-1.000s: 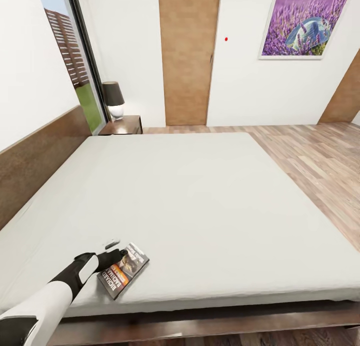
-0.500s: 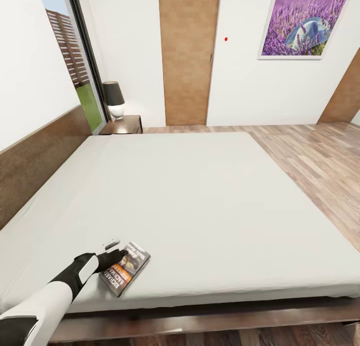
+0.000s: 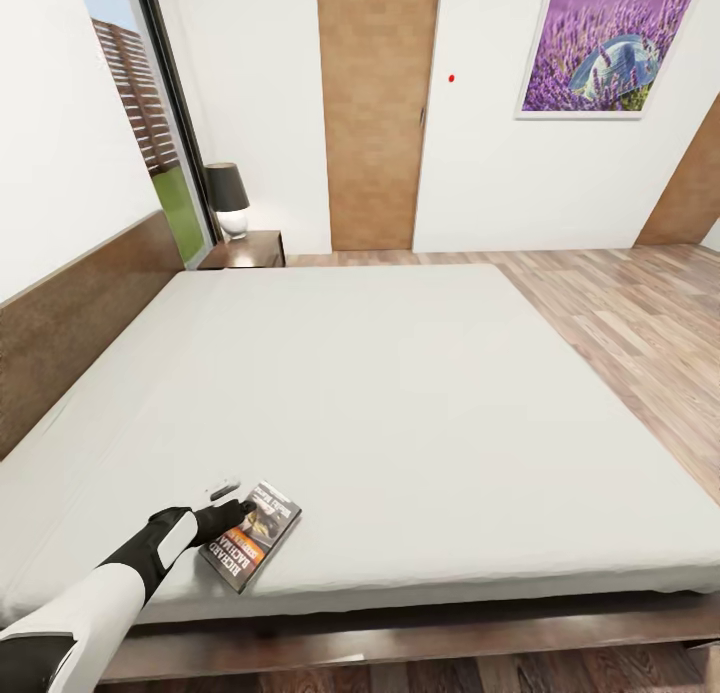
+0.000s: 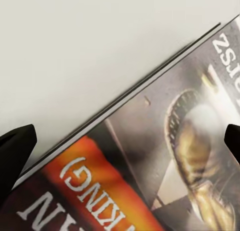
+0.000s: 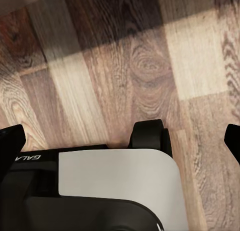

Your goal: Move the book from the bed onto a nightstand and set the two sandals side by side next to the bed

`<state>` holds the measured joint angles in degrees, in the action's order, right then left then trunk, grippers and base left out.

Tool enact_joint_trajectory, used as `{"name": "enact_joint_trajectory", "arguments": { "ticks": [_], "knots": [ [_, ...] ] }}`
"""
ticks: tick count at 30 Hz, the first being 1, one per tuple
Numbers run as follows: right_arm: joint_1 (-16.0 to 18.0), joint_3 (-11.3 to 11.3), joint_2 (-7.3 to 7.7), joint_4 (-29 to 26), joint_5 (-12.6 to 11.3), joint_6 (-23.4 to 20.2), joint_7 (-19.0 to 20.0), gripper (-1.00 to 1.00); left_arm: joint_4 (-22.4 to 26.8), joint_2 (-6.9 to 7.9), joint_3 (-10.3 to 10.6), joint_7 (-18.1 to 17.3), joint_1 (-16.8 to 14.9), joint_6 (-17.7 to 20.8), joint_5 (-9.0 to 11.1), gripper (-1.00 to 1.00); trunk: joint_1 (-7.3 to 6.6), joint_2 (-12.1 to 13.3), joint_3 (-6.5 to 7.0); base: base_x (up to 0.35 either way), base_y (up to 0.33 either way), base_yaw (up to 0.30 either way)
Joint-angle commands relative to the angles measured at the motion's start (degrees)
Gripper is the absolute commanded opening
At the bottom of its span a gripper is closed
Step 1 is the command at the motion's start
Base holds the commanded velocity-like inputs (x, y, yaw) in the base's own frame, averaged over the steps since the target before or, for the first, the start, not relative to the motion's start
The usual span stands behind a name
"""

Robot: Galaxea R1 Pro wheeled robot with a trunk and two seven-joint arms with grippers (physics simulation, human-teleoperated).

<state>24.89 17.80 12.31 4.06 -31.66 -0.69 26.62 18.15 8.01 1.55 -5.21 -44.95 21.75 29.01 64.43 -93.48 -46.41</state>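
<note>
Bed (image 3: 400, 393) bears book (image 3: 250, 536), left fingers (image 4: 15, 151) spread astride it.

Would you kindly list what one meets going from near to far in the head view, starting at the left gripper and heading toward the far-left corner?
left gripper → book beside it on the bed → open mattress → nightstand → lamp on it, against the far wall.
</note>
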Motion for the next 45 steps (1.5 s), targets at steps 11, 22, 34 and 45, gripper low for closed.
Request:
{"name": "enact_joint_trajectory", "arguments": {
  "ticks": [11, 22, 34, 45],
  "knots": [
    [0.1, 0.4, -0.01, 0.2, -0.5, 0.0, 0.3, 1.00, 0.0, -0.01, 0.2, 0.0, 0.0, 0.5, 0.5, 1.00, 0.00, 0.0, -0.03, 0.000, 0.000, -0.105],
    [0.1, 0.4, -0.01, 0.2, -0.5, 0.0, 0.4, 1.00, 0.0, -0.01, 0.2, 0.0, 0.0, 0.4, 0.5, 1.00, 0.00, 0.0, -0.03, -0.018, 0.000, -0.003],
    [0.1, 0.4, -0.01, 0.2, -0.5, 0.0, 0.3, 1.00, 0.0, -0.01, 0.2, 0.0, 0.0, 0.4, 0.5, 1.00, 0.00, 0.0, -0.03, -0.095, 0.000, 0.000],
    [0.1, 0.4, -0.01, 0.2, -0.5, 0.0, 0.3, 1.00, 0.0, -0.01, 0.2, 0.0, 0.0, 0.4, 0.5, 1.00, 0.00, 0.0, -0.03, -0.001, 0.000, 0.000]
  ]
}}
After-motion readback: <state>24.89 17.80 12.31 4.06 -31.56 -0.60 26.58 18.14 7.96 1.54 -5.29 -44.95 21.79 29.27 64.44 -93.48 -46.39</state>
